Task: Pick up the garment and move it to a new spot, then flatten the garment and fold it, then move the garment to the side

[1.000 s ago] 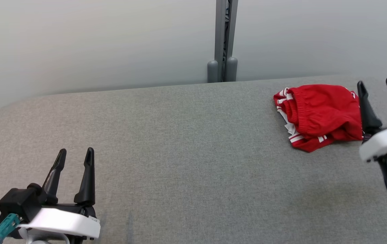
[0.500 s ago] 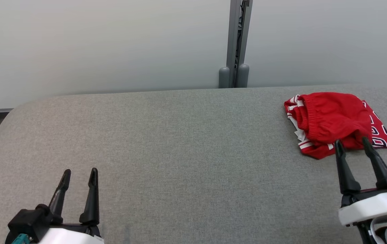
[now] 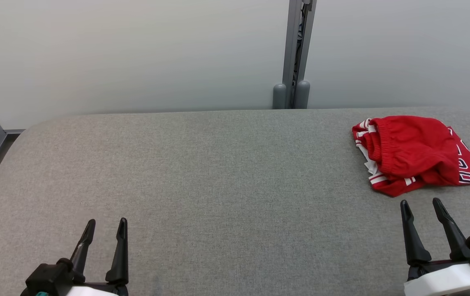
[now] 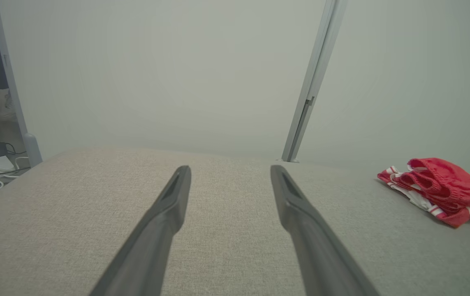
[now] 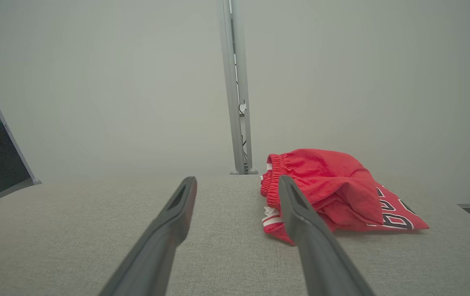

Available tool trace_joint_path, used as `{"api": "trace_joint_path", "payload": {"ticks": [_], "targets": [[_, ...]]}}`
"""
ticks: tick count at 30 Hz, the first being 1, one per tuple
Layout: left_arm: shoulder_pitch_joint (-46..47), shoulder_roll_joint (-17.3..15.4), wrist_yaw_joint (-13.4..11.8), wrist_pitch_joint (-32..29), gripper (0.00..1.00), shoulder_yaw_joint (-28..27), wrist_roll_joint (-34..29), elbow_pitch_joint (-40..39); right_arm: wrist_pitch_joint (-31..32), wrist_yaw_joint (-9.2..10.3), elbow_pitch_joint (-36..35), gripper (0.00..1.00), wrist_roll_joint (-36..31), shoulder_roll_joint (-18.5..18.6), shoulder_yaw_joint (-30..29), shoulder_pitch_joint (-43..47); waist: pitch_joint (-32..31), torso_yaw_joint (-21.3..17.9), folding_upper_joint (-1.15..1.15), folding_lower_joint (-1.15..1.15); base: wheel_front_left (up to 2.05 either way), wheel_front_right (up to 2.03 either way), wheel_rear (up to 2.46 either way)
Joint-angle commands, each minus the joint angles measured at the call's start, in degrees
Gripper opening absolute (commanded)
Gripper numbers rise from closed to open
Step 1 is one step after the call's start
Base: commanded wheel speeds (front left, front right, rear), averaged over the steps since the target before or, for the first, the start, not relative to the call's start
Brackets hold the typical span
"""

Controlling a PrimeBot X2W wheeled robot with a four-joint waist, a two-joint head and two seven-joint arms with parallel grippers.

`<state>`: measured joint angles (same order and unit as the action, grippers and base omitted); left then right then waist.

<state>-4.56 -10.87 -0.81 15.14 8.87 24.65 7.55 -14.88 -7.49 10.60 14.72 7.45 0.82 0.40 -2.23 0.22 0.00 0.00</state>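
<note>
The right gripper (image 3: pixel 420 201) stands open and empty near the table's (image 3: pixel 218 172) right edge, and the left gripper (image 3: pixel 107 221) stands open near its left. The red garment (image 3: pixel 411 154) lies bunched just beyond the right gripper, untouched, by the far right corner. Its dark, white-edged lettering is unreadable.

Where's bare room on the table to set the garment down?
Free: the grey table from its rounded left edge across to the red garment, between the wall and the left tool and right tool. Crowded: far right, where the garment lies, right tool just short of it.
</note>
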Motion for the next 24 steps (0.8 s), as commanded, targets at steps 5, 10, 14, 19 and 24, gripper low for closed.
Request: {"api": "trace_joint_path", "payload": {"ticks": [5, 10, 14, 19, 24], "targets": [[-0.6, 1.7, 1.9, 0.0, 1.0, -2.0, -2.7, 1.1, -0.3, -0.03, -1.8, 1.0, 0.3, -0.5, 0.1, 0.5, 0.2, -0.1, 0.0, 0.0, 0.0, 0.0, 0.0], [0.0, 3.2, 3.1, 0.0, 1.0, -3.5, -5.5, 1.5, -0.4, -0.03, -2.8, 1.0, -0.4, -0.7, 0.1, 0.3, 0.3, -0.1, 0.0, 0.0, 0.0, 0.0, 0.0], [0.7, 4.0, 3.8, 0.0, 1.0, -4.6, -7.1, 1.8, -0.4, -0.03, -3.0, 1.0, -0.6, -0.9, 0.6, 0.5, 0.4, -0.1, 0.0, 0.0, 0.0, 0.0, 0.0], [1.6, 4.9, 4.4, 0.0, 1.0, -5.6, -8.5, 2.3, -0.4, -0.03, -2.5, 1.0, -0.7, -1.0, 0.7, 0.7, 0.5, -0.2, 0.0, 0.0, 0.0, 0.0, 0.0], [2.0, 5.4, 5.3, 0.0, 1.0, -6.2, -9.6, 2.8, -0.4, -0.03, -2.2, 1.0, -0.6, -1.2, 0.9, 0.3, 0.5, -0.3, 0.0, 0.0, 0.0, 0.0, 0.0]]}}
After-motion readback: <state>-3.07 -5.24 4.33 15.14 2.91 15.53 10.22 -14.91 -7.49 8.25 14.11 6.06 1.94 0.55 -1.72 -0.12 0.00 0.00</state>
